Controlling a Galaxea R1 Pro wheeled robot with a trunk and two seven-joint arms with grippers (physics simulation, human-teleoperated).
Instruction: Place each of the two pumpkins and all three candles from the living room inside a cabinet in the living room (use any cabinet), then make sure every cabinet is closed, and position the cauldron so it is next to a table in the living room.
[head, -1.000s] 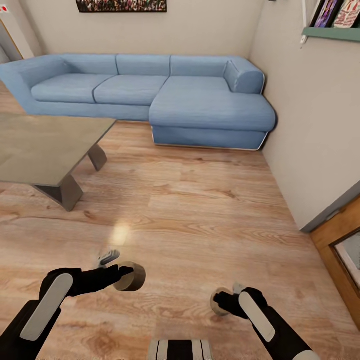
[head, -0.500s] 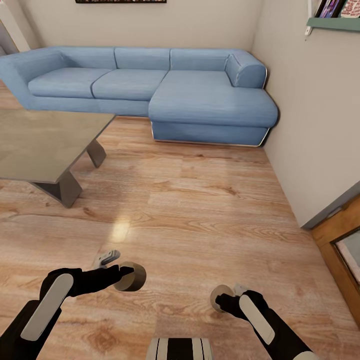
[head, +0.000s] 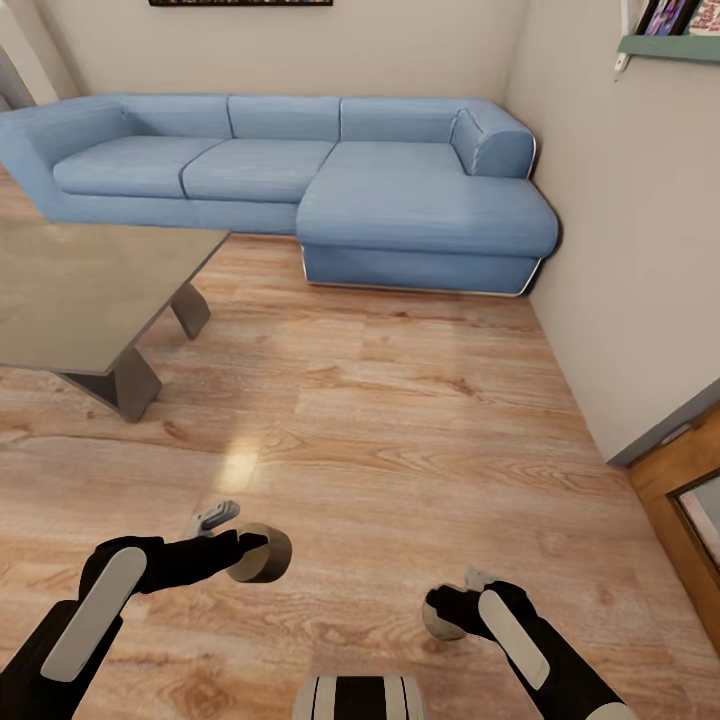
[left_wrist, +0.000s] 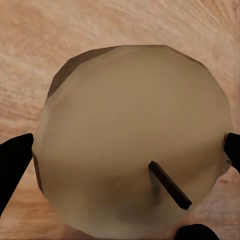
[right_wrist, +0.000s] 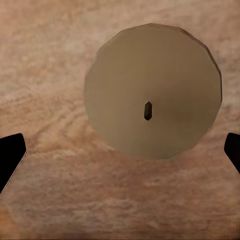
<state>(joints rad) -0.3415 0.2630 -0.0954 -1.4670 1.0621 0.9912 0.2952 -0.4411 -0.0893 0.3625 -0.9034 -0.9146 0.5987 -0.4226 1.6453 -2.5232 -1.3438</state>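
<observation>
Two candles occupy us at this moment. Our left gripper (head: 248, 553) pinches one candle (head: 262, 553) above the wooden floor (head: 420, 420); in the head view this candle lies tipped on its side, its short axis roughly level and its round end facing right. In the left wrist view the candle (left_wrist: 132, 157) sits between both black fingertips (left_wrist: 14, 162), touching them, its dark wick (left_wrist: 169, 184) slanting off the flat face toward the camera.

Our right gripper (head: 447, 612) hangs over the other candle (head: 440, 622), which stands upright on the floor — in the right wrist view we look straight down on its round top (right_wrist: 152, 90), wick pointing up at us. There the fingertips (right_wrist: 10, 157) stand spread wide, well clear of the candle.

Farther off, the grey table (head: 80, 290) stands on the floor near the blue sofa (head: 300, 190).
</observation>
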